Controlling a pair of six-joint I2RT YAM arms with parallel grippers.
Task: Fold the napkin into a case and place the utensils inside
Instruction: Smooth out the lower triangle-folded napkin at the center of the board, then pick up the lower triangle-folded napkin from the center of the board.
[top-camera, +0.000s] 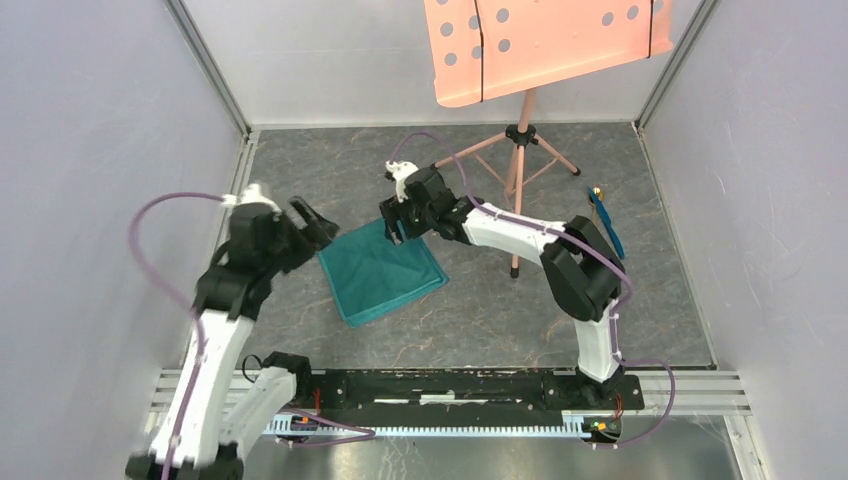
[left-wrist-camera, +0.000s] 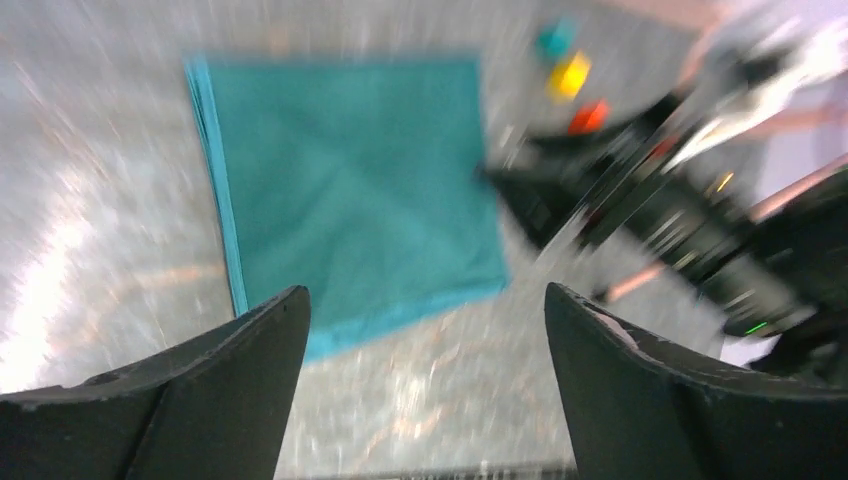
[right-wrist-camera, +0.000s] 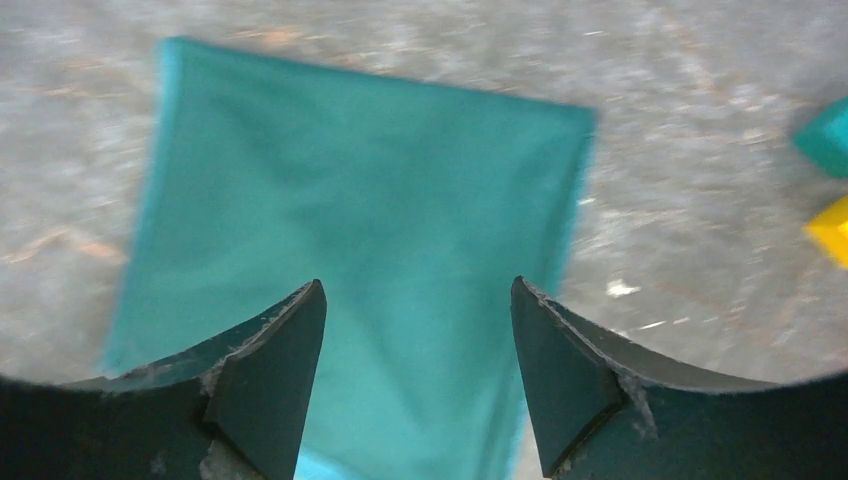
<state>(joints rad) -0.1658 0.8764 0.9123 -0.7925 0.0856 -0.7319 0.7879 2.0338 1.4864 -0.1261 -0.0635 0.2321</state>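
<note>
You're early on: the napkin (top-camera: 382, 272) lies flat, looks folded over but isn't a pocket yet, left gripper (top-camera: 318, 222) and right gripper (top-camera: 395, 232) hover beside it, fingers apart and empty, utensils (top-camera: 605, 222) well off to its right.

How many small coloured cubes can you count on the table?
3, in a row beside the napkin in the left wrist view: teal cube, yellow cube, red cube. Others may be hidden.
</note>
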